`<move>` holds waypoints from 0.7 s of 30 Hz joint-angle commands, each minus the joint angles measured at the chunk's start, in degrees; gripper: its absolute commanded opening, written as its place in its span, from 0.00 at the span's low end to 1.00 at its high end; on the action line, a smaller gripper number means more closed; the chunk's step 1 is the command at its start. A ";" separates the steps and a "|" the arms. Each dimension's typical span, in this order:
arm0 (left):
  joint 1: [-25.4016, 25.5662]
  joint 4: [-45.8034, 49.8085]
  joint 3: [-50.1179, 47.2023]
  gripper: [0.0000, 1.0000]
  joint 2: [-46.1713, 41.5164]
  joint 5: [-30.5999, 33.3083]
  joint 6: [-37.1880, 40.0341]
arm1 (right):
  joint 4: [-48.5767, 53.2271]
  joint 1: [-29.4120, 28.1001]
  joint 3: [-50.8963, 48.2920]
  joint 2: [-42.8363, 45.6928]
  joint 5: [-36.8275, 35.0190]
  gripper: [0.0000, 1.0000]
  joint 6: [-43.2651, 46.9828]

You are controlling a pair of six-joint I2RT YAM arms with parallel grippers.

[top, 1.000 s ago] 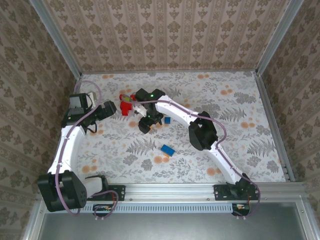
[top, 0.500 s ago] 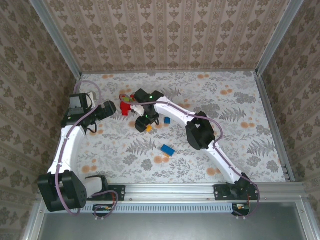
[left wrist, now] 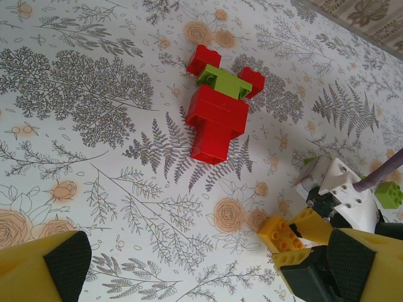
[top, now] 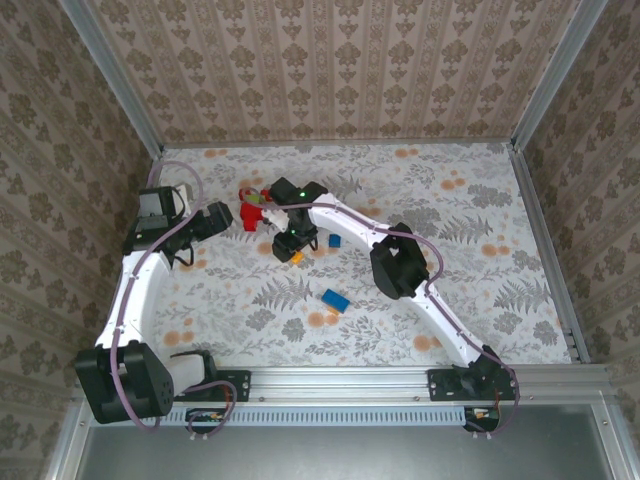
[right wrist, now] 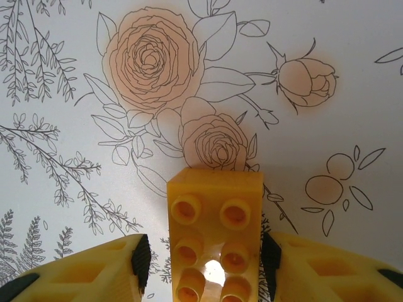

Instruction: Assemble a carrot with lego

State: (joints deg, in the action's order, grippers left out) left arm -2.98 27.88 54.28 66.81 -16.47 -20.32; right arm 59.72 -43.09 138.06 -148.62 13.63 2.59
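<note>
Lying nearest the arm bases, an oblong blue brick (top: pixel 336 299) rests on the table (top: pixel 480 280). Farther out, the right end effector (right wrist: pixel 206 258) brackets an orange-yellow brick (right wrist: pixel 215 211), narrow, a gap showing on one side. Beyond, the left end effector (left wrist: pixel 195 277) gapes wide near a red-and-green brick stack (left wrist: pixel 217 116).

The top view looks down from high behind over the whole table (top: pixel 480 280), while both wrist views sit close above it, sharing the yellow brick (left wrist: pixel 281 234).
</note>
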 commanded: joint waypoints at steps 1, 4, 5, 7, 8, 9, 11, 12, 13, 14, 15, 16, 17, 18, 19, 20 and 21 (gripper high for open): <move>0.17 0.81 1.59 1.00 0.49 0.48 1.14 | 0.56 0.29 1.60 -1.14 1.27 0.54 -0.44; 0.21 0.78 1.61 1.00 0.44 0.39 1.11 | 0.67 0.29 1.60 -1.31 0.99 0.54 -0.39; 0.18 0.77 1.61 1.00 0.43 0.39 1.09 | 0.66 0.29 1.55 -1.41 0.88 0.54 -0.32; 0.17 0.71 1.57 1.00 0.39 0.34 1.15 | 0.74 0.36 1.60 -1.50 0.79 0.53 -0.30; 0.19 0.77 1.57 1.00 0.34 0.31 1.07 | 0.74 0.39 1.60 -1.57 0.79 0.53 -0.30; 0.18 0.77 1.62 1.00 0.34 0.31 1.11 | 0.88 0.44 1.69 -1.75 0.73 0.53 -0.35; 0.22 0.69 1.55 1.00 0.39 0.30 1.07 | 1.02 0.38 1.85 -1.94 0.61 0.52 -0.35; 0.17 0.73 1.62 1.00 0.35 0.29 1.08 | 1.09 0.41 1.86 -1.96 0.61 0.51 -0.31; 0.17 0.65 1.57 1.00 0.36 0.21 1.07 | 1.12 0.41 1.86 -2.02 0.61 0.49 -0.30; 0.17 0.69 1.62 1.00 0.34 0.21 1.09 | 1.10 0.40 1.86 -1.98 0.52 0.48 -0.39; 0.17 0.69 1.59 1.00 0.34 0.21 1.07 | 1.09 0.43 1.86 -2.03 0.53 0.46 -0.39; 0.17 0.69 1.62 1.00 0.41 0.21 1.07 | 1.10 0.48 1.82 -2.01 0.61 0.44 -0.48; 0.18 0.69 1.61 1.00 0.43 0.20 1.07 | 1.23 0.46 1.87 -2.03 0.78 0.43 -0.54; 0.18 0.69 1.59 1.00 0.41 0.21 1.08 | 1.27 0.50 1.84 -1.94 0.82 0.42 -0.50; 0.18 0.71 1.61 1.00 0.36 0.21 1.07 | 1.36 0.47 1.86 -1.94 0.86 0.42 -0.48; 0.18 0.68 1.59 1.00 0.34 0.12 1.12 | 1.52 0.49 1.86 -1.94 0.79 0.40 -0.48; 0.19 0.64 1.61 1.00 0.34 0.12 1.09 | 1.69 0.50 1.86 -1.89 0.71 0.39 -0.48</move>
State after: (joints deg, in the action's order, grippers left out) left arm -2.98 27.88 54.28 66.81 -16.47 -20.32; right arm 59.92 -42.87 138.63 -149.42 13.80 2.61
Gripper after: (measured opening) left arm 0.993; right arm 0.401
